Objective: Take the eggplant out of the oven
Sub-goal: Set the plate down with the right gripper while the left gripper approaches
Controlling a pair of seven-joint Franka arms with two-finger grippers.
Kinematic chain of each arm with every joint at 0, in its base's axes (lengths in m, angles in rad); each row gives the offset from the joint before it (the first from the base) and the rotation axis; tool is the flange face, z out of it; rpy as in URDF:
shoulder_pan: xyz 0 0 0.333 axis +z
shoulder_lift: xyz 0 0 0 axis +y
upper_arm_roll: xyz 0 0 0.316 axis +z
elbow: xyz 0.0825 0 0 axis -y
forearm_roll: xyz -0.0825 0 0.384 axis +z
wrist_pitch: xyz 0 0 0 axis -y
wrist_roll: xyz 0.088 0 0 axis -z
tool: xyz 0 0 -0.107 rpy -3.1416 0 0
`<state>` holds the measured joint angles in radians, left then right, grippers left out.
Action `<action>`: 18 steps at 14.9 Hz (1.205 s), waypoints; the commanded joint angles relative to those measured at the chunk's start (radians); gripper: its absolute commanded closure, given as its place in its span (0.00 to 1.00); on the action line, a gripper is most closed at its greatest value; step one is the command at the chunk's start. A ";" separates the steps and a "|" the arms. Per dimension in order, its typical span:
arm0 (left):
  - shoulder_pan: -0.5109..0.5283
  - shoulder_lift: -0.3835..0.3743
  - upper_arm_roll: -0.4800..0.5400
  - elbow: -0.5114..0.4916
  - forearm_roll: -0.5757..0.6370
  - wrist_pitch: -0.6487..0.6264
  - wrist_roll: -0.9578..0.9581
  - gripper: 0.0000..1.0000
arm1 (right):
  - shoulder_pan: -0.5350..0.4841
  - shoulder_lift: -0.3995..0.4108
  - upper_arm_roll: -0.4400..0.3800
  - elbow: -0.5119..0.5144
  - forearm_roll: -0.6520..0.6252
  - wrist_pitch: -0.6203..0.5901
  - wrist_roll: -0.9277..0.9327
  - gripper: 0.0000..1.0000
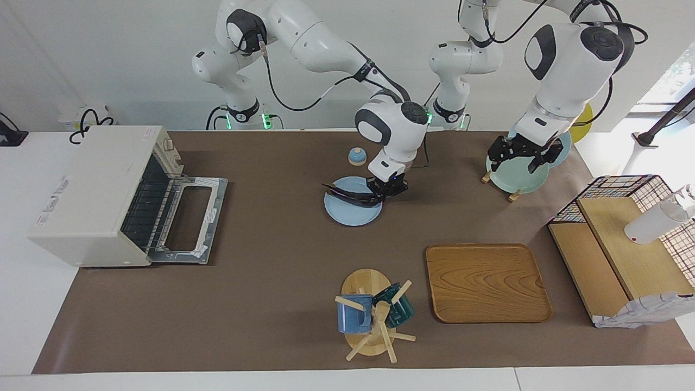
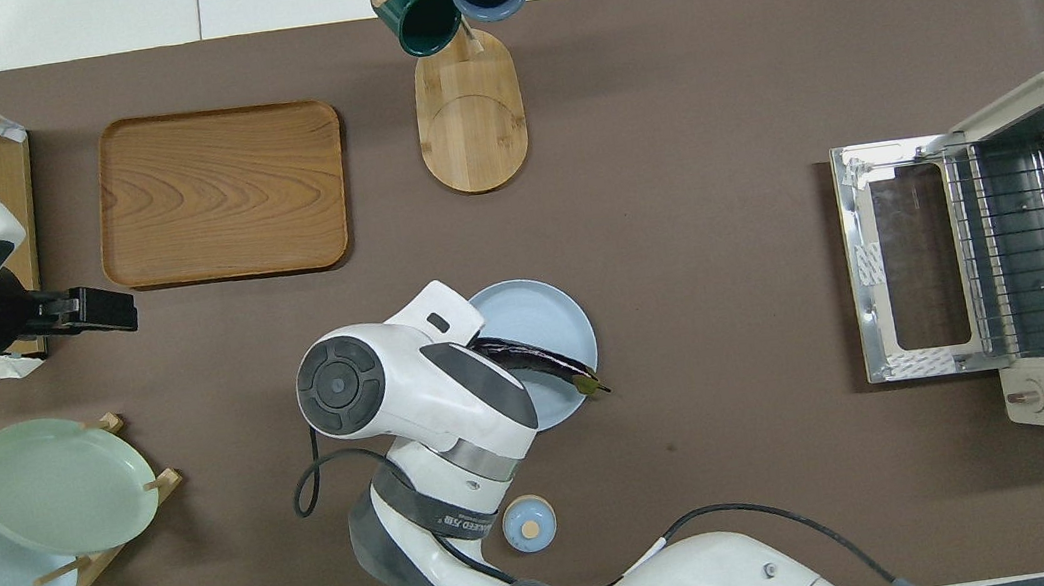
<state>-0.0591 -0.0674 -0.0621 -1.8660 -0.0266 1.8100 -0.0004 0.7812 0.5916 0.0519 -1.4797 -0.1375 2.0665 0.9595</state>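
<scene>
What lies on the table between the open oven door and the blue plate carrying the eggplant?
Nothing: in the overhead view only bare brown mat lies between the oven door and the blue plate bearing the eggplant.

Rough count: one oven [image 1: 103, 195], one eggplant [image 1: 347, 194], two mugs [image 1: 374, 312], four plates [image 2: 63, 484], one tray [image 1: 487, 282].

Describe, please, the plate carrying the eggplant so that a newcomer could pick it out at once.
Start at the open oven and look toward the middle of the table: the light blue plate sits there, near the small blue dome. Unlike the racked plates, it lies flat, bears a dark eggplant, and the right gripper pinches its rim.
</scene>
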 commanded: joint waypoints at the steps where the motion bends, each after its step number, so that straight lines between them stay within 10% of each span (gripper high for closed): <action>1: -0.002 -0.014 0.001 -0.028 -0.013 0.032 -0.045 0.00 | -0.023 -0.021 0.005 0.062 0.049 0.009 -0.007 0.48; 5: -0.011 0.001 -0.001 -0.028 -0.018 0.051 -0.124 0.00 | -0.043 -0.088 -0.007 0.053 0.006 -0.159 -0.107 0.52; 10: -0.074 0.020 -0.001 -0.036 -0.049 0.081 -0.341 0.00 | -0.281 -0.328 -0.009 -0.199 -0.053 -0.388 -0.393 1.00; 18: -0.322 0.147 -0.001 -0.079 -0.059 0.326 -1.155 0.00 | -0.614 -0.455 -0.007 -0.688 -0.194 0.009 -0.560 1.00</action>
<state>-0.3072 0.0598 -0.0781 -1.9001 -0.0726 2.0409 -0.9633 0.2440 0.1951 0.0288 -2.0591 -0.3004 1.9874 0.4698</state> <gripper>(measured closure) 0.000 0.991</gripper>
